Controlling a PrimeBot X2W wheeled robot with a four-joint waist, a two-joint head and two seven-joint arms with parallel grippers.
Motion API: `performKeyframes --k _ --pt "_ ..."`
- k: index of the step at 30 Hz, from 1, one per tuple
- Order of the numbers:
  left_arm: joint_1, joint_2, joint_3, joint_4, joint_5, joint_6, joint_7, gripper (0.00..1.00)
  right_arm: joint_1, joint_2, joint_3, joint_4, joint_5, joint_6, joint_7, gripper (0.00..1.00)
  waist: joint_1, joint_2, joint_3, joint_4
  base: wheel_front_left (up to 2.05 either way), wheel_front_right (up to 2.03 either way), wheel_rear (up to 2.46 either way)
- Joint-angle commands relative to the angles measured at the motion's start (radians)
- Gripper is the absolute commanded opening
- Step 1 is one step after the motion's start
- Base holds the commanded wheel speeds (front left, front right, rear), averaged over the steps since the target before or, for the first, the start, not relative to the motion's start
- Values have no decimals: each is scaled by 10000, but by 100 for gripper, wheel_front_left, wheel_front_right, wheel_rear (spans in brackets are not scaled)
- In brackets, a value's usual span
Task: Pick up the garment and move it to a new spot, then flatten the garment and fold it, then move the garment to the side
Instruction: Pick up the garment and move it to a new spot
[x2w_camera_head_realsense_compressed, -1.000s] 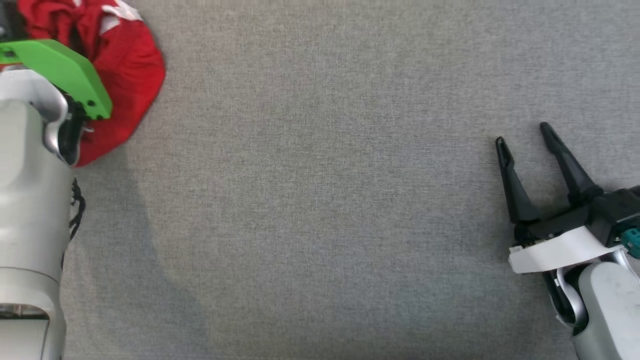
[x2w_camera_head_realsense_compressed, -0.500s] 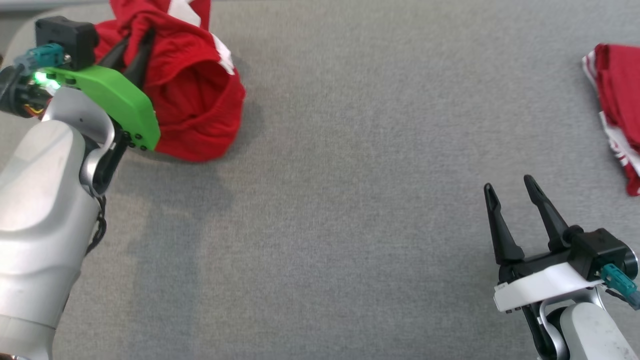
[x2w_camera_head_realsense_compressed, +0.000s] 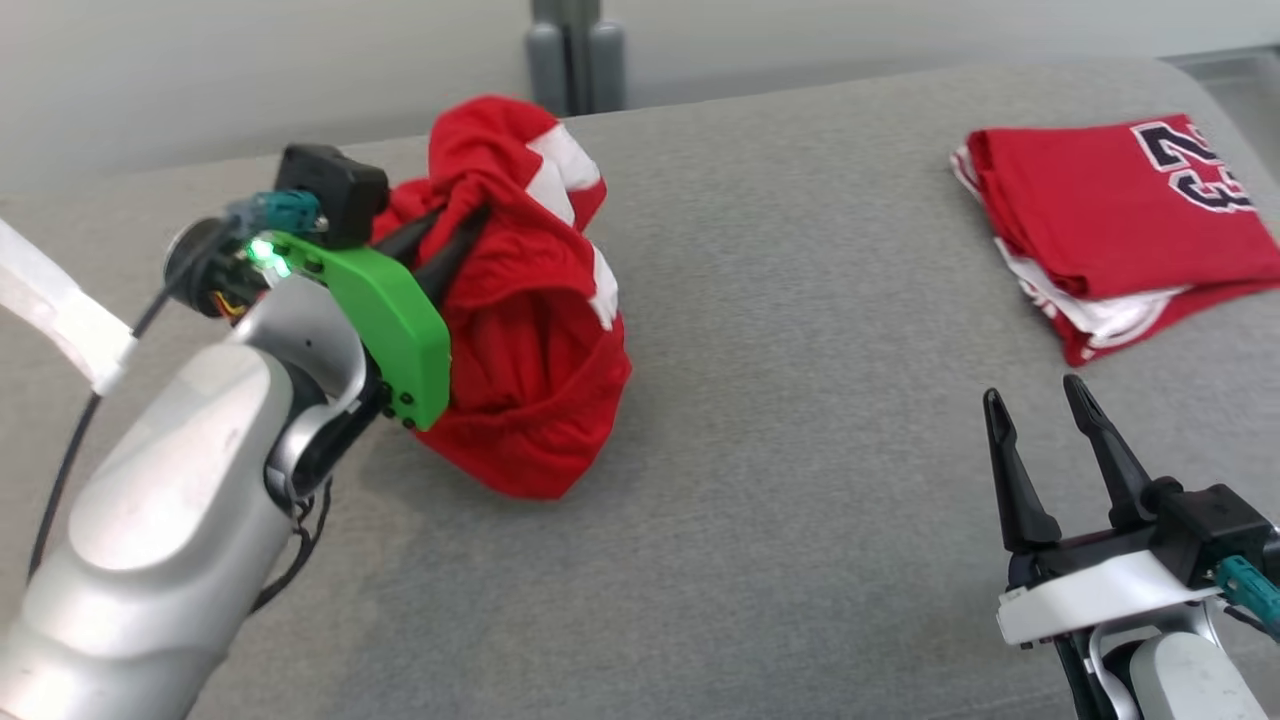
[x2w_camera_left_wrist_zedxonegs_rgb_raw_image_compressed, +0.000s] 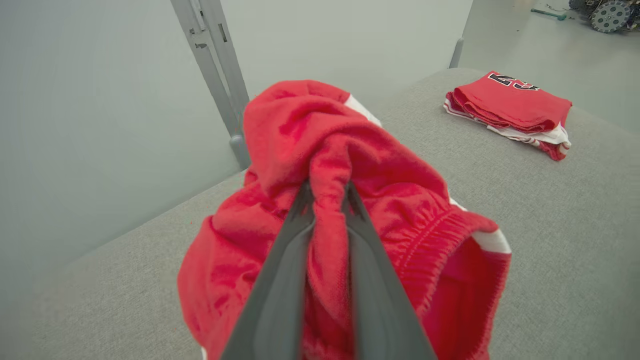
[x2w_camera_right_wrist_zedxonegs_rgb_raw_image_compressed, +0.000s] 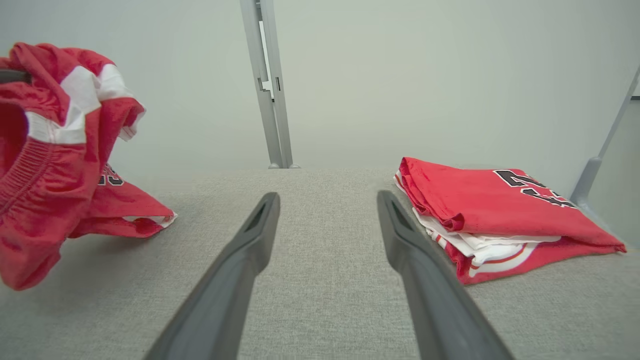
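The garment (x2w_camera_head_realsense_compressed: 530, 330) is a bunched red piece with white stripes, hanging over the left part of the grey table (x2w_camera_head_realsense_compressed: 800, 480). My left gripper (x2w_camera_head_realsense_compressed: 470, 215) is shut on a fold near its top; in the left wrist view the fingers (x2w_camera_left_wrist_zedxonegs_rgb_raw_image_compressed: 295, 260) pinch red cloth (x2w_camera_left_wrist_zedxonegs_rgb_raw_image_compressed: 360, 155) between them. From the right wrist view the garment (x2w_camera_right_wrist_zedxonegs_rgb_raw_image_compressed: 45, 165) hangs at the left, and a flap with a dark number lies on the table behind it. My right gripper (x2w_camera_head_realsense_compressed: 1030, 392) is open at the lower right, with nothing between its fingers (x2w_camera_right_wrist_zedxonegs_rgb_raw_image_compressed: 240, 260).
A folded stack of red and white garments (x2w_camera_head_realsense_compressed: 1110, 220) lies at the table's back right, also in both wrist views (x2w_camera_left_wrist_zedxonegs_rgb_raw_image_compressed: 510, 107) (x2w_camera_right_wrist_zedxonegs_rgb_raw_image_compressed: 480, 210). A grey post (x2w_camera_head_realsense_compressed: 575, 55) stands behind the far edge. A white strap (x2w_camera_head_realsense_compressed: 60, 310) crosses the left side.
The head camera has swung up, bringing the table's far edge and the folded stack into view. My left gripper stays shut on the garment; my right gripper stays open.
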Motion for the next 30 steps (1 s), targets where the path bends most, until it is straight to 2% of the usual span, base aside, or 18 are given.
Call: performKeyframes --k 1,6,13,14,15,18,20,26,30 --pt "221 -53 -29 -70 -73 102 -15 0 -54 54 38 -53 -56 -14 -2 100 0 -1 32 -993 0 0 0" --pt "607 -505 -455 432 334 240 -592 0 -268 143 160 -98 -93 -14 -3 100 0 -1 565 -1601 0 0 0" --pt "466 -1237 -1146 2567 1494 325 -2482 0 -565 268 446 -94 -139 -13 -2 100 0 -1 1084 -2139 0 0 0" --pt "474 -1373 -1157 2894 1525 342 -2763 73 -572 268 465 -68 -148 -13 -2 100 0 -1 1066 -2171 0 0 0" --pt "486 -1525 -1173 3250 1591 357 -3063 100 -559 273 468 -45 -160 -13 -2 100 0 -1 1029 -2198 0 0 0" --pt "477 -1908 -1221 3931 1725 394 -3884 100 -407 272 393 -39 -179 -13 -3 100 0 -1 855 -2156 0 0 0" --pt "527 -2132 -1199 4247 1800 572 -4444 100 -260 260 333 -69 -200 -13 -2 100 0 -1 659 -2026 0 0 0" --pt "1470 -2639 -521 4320 1651 1843 -5295 100 181 347 561 33 -193 -13 -3 100 0 -1 -290 -1337 0 0 0" --pt "2664 -2721 169 3112 1878 2482 -5360 100 550 477 539 186 -201 -13 -3 100 0 -1 -958 -635 0 0 0"
